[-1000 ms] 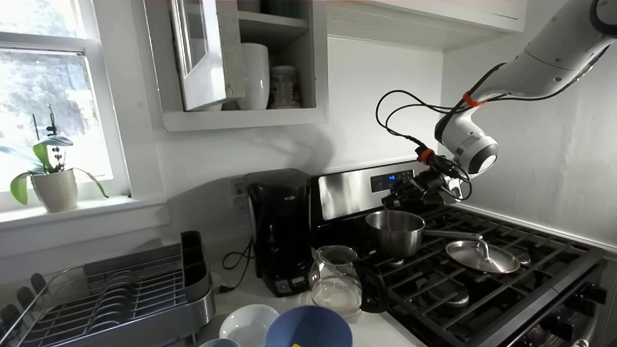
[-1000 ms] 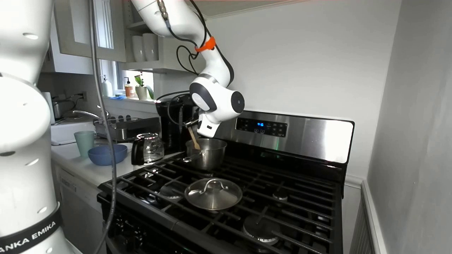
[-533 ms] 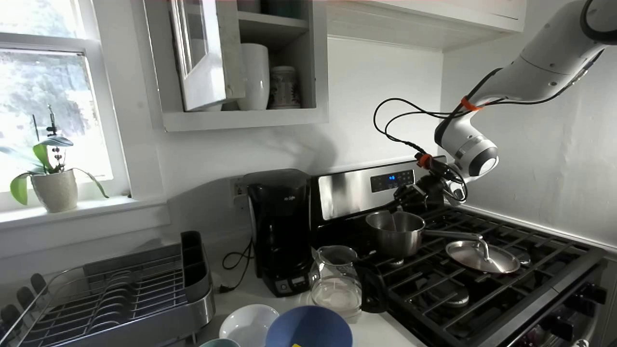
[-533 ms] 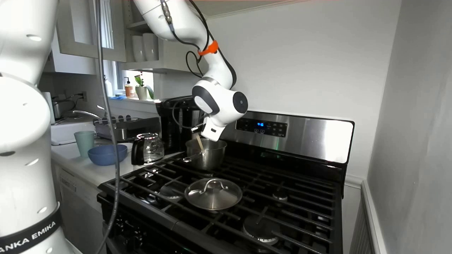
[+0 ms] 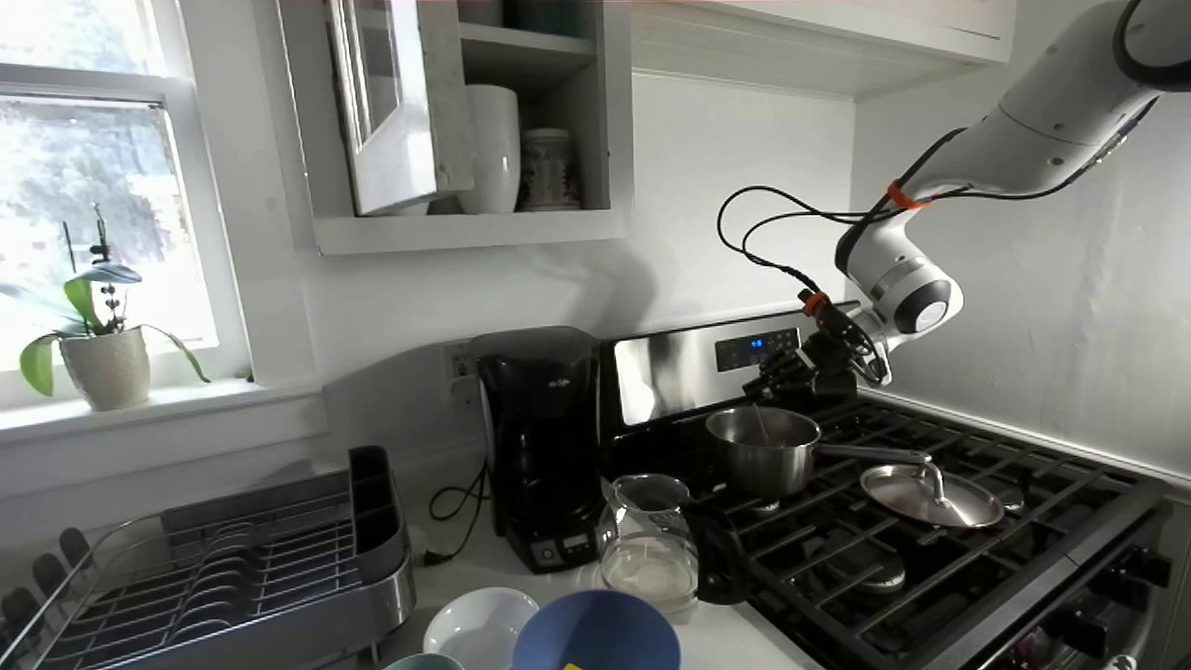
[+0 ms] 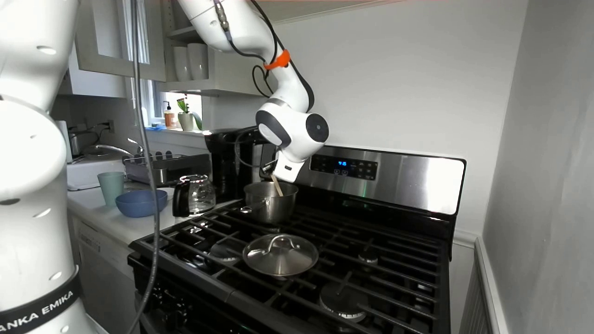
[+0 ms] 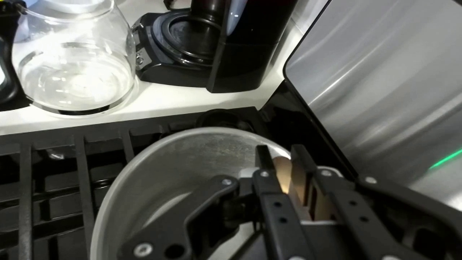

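Above the saucepan (image 6: 281, 208), jaws grasp the wooden utensil (image 6: 277, 185), which extends downward from them into the saucepan, long axis tilted off vertical, lower end not visible.

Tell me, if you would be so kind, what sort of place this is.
It looks like a kitchen, quite possibly in a home: there is a stove, a black coffee maker next to it, and a dish rack farther along.
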`<state>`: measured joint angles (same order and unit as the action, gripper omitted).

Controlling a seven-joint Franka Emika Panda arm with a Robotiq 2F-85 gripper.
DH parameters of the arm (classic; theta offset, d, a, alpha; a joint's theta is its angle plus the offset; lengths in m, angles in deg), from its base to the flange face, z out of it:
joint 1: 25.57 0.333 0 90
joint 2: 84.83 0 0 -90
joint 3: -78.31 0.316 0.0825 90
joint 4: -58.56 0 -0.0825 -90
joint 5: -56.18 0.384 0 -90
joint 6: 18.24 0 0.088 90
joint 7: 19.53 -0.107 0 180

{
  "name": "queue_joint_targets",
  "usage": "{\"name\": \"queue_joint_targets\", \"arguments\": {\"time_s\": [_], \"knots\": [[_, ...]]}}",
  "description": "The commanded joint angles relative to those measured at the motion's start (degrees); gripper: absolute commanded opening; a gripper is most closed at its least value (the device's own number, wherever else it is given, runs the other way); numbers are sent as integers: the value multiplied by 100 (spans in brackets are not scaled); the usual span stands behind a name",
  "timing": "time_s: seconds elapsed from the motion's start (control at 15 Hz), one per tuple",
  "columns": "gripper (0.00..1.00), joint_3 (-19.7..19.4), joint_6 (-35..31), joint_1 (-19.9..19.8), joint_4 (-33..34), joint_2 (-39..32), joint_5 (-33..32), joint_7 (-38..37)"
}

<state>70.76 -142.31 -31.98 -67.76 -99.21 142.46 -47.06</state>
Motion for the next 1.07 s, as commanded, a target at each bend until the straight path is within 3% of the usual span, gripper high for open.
{"name": "queue_joint_targets", "arguments": {"time_s": [0.0, 0.2, 0.6, 0.8, 1.0], "knots": [[5, 95, 37, 21, 155, -185, 525, 392], [5, 150, 269, 18, 128, -215, 604, 453], [5, 123, 1203, -1, 70, -239, 35, -59], [5, 67, 1323, 36, 81, -242, -424, -617], [5, -18, 973, 112, 88, -267, -947, -1320]]}}
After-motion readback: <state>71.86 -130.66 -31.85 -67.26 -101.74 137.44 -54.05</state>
